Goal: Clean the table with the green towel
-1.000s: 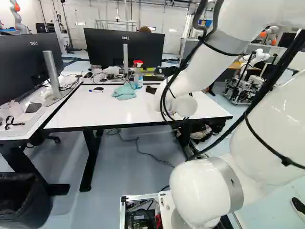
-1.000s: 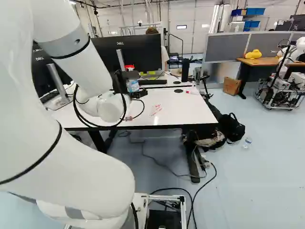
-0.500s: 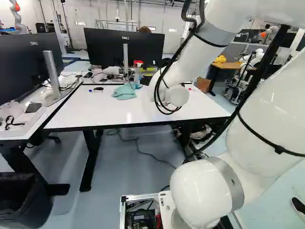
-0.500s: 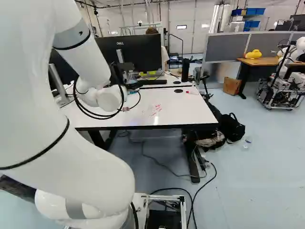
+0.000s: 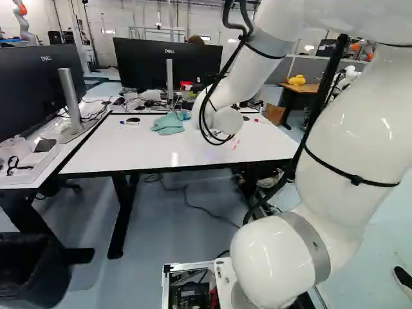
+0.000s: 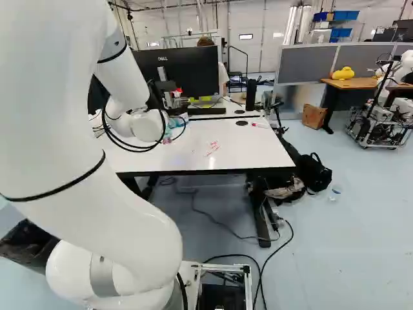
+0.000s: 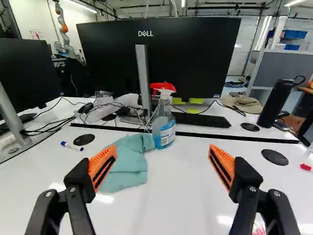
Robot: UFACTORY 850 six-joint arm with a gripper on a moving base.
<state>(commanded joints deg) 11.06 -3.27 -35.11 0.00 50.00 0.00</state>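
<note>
Gripper (image 7: 162,151) spread wide, empty, facing green towel (image 7: 122,169), probably for pickup; spray bottle (image 7: 164,125) beside towel, probably for wetting red marks (image 6: 214,146).

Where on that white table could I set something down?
The white table looks bare between the green towel and its near edge, and from the spray bottle across to the round black disc. The strip before the middle monitor is crowded: cables, keyboard.

The white arm (image 5: 351,122) is being held bent and extended forward; the black gripper (image 6: 156,97) is being held with its orange-padded fingers (image 7: 101,165) wide apart.
</note>
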